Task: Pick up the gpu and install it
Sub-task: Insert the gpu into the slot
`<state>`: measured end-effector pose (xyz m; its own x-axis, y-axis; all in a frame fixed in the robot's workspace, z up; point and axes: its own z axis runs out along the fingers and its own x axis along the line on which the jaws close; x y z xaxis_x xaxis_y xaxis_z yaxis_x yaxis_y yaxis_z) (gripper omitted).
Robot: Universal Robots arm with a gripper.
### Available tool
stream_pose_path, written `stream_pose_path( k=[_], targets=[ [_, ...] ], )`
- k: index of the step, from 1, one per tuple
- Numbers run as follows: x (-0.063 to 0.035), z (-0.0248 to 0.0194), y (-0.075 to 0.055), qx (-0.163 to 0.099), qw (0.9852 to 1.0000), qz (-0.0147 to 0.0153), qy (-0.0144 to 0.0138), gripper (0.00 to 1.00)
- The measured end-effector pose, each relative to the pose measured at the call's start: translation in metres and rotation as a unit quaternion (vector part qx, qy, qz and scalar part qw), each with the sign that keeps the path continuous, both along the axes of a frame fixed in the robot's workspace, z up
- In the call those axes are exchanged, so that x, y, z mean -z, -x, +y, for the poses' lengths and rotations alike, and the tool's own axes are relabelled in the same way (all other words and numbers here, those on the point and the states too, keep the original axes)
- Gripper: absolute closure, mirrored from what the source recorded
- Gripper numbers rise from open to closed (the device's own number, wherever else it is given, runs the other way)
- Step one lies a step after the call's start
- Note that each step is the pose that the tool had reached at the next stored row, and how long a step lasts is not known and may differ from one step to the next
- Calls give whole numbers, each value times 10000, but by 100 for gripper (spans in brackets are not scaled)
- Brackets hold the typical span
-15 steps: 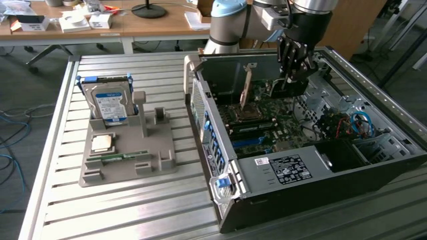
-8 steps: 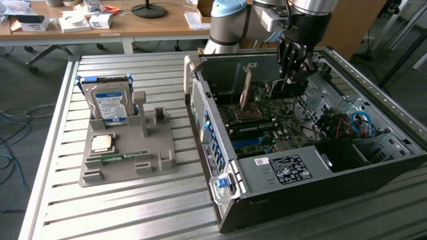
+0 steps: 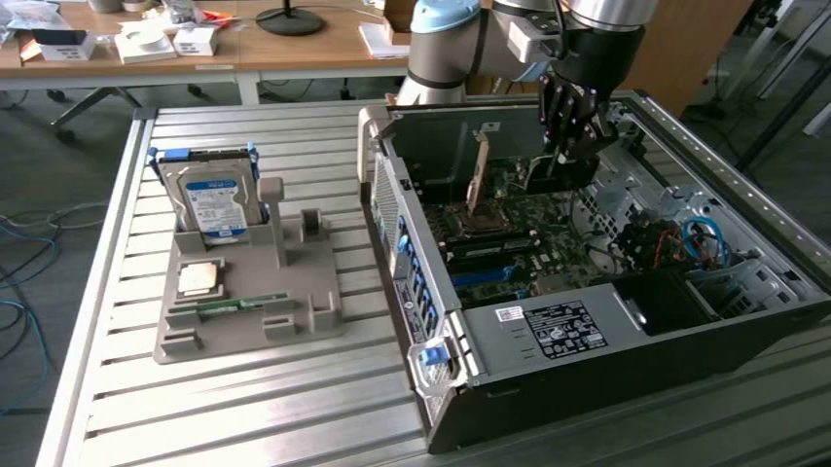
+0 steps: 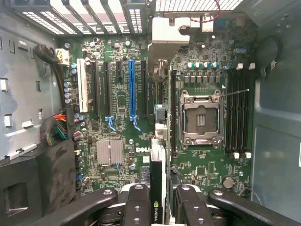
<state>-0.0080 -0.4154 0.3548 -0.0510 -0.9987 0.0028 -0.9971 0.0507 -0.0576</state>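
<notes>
- Computer case (image 3: 624,321) lies open on the slatted table (image 3: 260,409)
- Motherboard (image 4: 117,155) covers its floor
- Gpu (image 4: 157,197) hangs edge-down above the board, between the blue slot (image 4: 131,89) and the processor socket (image 4: 201,118); likely light, stiff and fragile, best held by flat faces
- Gripper (image 4: 162,192) is clenched on the gpu

Slatted metal table (image 3: 260,413), grey parts stand (image 3: 311,304), open computer case (image 3: 624,381)
</notes>
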Motion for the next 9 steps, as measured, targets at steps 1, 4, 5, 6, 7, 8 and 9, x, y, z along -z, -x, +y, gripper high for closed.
stream_pose_path(
  k=[1,4,5,6,7,8,9],
  targets=[
    [0,0,-1,0,10000,4,0,74],
    [0,0,-2,-1,10000,18,0,74],
    [0,0,-3,-1,10000,23,0,74],
    [0,0,-3,-1,10000,29,0,74],
    [0,0,-4,-1,10000,37,0,74],
    [0,0,-4,-1,10000,44,0,74],
    [0,0,-4,-1,10000,51,0,74]
  ],
)
